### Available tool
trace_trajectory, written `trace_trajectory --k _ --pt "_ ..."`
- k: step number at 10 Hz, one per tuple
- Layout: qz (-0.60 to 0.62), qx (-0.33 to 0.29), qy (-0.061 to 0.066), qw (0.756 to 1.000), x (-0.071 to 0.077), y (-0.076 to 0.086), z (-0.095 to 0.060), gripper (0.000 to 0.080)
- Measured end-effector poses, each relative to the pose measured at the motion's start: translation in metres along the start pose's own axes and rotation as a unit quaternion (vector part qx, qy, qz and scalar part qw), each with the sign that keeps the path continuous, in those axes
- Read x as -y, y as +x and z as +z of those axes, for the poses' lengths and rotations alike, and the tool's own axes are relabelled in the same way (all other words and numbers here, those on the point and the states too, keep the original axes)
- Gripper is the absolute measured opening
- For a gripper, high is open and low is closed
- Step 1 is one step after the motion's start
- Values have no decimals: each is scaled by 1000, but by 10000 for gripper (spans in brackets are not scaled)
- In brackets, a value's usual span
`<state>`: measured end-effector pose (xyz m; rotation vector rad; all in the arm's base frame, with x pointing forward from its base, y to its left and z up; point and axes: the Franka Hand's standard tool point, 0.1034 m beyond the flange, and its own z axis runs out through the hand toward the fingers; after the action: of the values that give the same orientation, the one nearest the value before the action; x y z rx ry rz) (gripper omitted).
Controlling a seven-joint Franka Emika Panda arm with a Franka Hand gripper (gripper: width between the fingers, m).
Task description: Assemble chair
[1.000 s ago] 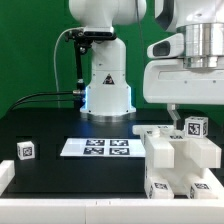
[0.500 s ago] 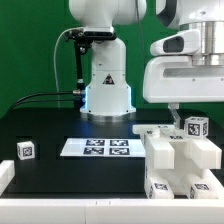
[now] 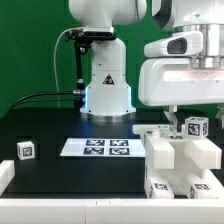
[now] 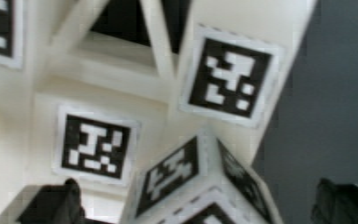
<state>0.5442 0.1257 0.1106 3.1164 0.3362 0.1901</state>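
Now nudging the two-finger gripper (image 4: 197, 203) sideways, jaws spread apart, over white tagged blocky chair parts (image 3: 172, 156) clustered at the front corner of the black desk (image 3: 50, 125), the exterior view's right; likely aligning a grasp.

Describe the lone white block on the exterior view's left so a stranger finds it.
Find the robot's white base at the back of the black table, then the marker board in front of it. Toward the exterior view's left of that board sits a small white block with one black-and-white tag; it stands alone, whereas the other white parts crowd the right.
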Motion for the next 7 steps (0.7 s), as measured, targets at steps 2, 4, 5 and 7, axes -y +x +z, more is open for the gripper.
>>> trace_trajectory --k 2,4,5,7 --pt "13 0 1 1000 0 0 0 450" --pt "85 0 1 996 0 0 0 396" --pt "125 0 0 992 1 1 1 396" --pt "234 -3 2 972 4 6 0 396"
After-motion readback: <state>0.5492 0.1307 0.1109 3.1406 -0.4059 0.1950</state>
